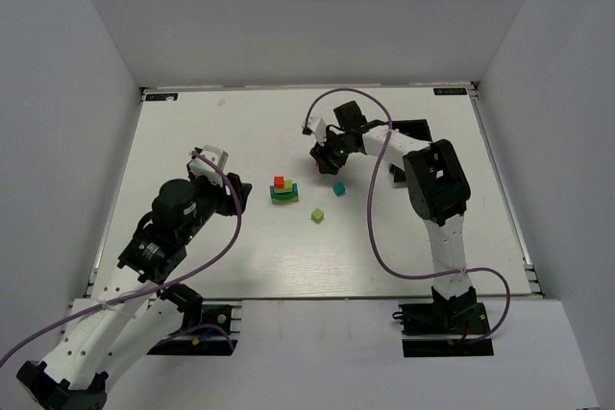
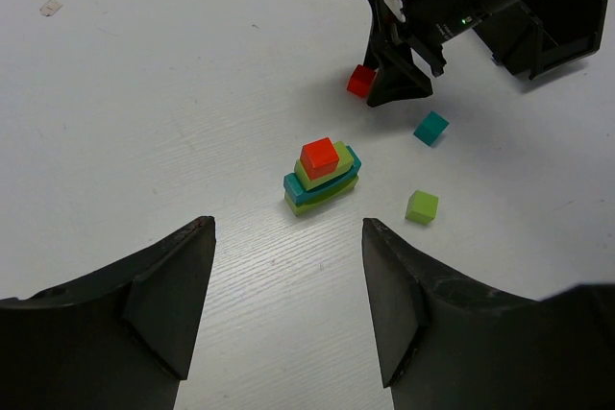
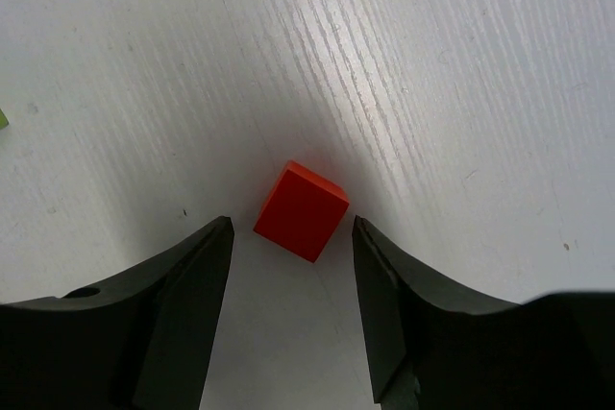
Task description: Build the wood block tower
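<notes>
Four painted wooden layers formed your wood block tower [image 2: 322, 178] at the middle of the table [image 2: 144, 122]: curved lime and teal bars, a smooth red cube on top. Your right gripper [image 3: 291, 229] stood open around a loose red cube [image 3: 302, 210], not touching it; your left gripper [image 2: 288, 232] was wide and empty.

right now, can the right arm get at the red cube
Likely yes: the red cube lies on the table between the open fingers of the right gripper, a gap each side, nothing else near. It sits skewed to the fingers, so it may twist on closing.
</notes>
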`<state>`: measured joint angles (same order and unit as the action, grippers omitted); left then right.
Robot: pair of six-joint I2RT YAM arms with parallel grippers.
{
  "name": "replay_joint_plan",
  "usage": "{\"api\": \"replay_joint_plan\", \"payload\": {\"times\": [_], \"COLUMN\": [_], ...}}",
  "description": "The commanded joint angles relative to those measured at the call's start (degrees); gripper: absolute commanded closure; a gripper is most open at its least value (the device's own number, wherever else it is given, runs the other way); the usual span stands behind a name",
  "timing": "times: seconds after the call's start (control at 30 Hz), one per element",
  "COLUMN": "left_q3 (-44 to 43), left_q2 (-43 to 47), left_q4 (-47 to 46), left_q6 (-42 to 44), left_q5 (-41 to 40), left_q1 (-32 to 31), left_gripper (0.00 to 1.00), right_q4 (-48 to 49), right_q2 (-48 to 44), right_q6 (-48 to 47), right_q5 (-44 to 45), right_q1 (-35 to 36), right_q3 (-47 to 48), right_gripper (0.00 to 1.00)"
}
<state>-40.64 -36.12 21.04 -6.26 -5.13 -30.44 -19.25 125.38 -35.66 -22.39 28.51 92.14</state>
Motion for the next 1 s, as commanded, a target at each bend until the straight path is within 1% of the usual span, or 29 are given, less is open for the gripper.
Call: {"api": "replay_joint_plan", "payload": {"times": [0.0,0.4,0.6,0.77,0.87,0.97], "left_q3": [0.3,0.3,0.3,0.3,0.3,0.3], "left_q2": [0.17,0.17,0.17,0.17,0.17,0.7], "left_q4": [0.5,0.5,0.5,0.5,0.5,0.5], "left_q6": [0.02,0.02,0.02,0.02,0.02,0.02], "left_q5": [-0.24,-0.24,-0.24,-0.24,-0.24,-0.24], "left_q1": [0.29,0.29,0.29,0.29,0.29,0.29], "left_gripper": [0.27,0.27,0.27,0.27,0.27,0.27], "right_q4": [2.28,2.37,2.28,2.54,2.37,2.54], "right_q2": [-3.65,-3.92,-3.83,-4.09,-4.44,-5.06], "right_q6": [1.73,3.23,3.58,3.84,3.76,3.58], "right_q5": [0.16,-1.07,-1.78,-2.13,-2.22,-2.39], "right_q1": [-0.12,0.23,0.4,0.4,0.4,0.4], "right_q3": [0.06,-0.2,-0.12,-0.29,-0.73,-1.08], "right_gripper": [0.41,0.44,0.49,0.61,0.73,0.81]}}
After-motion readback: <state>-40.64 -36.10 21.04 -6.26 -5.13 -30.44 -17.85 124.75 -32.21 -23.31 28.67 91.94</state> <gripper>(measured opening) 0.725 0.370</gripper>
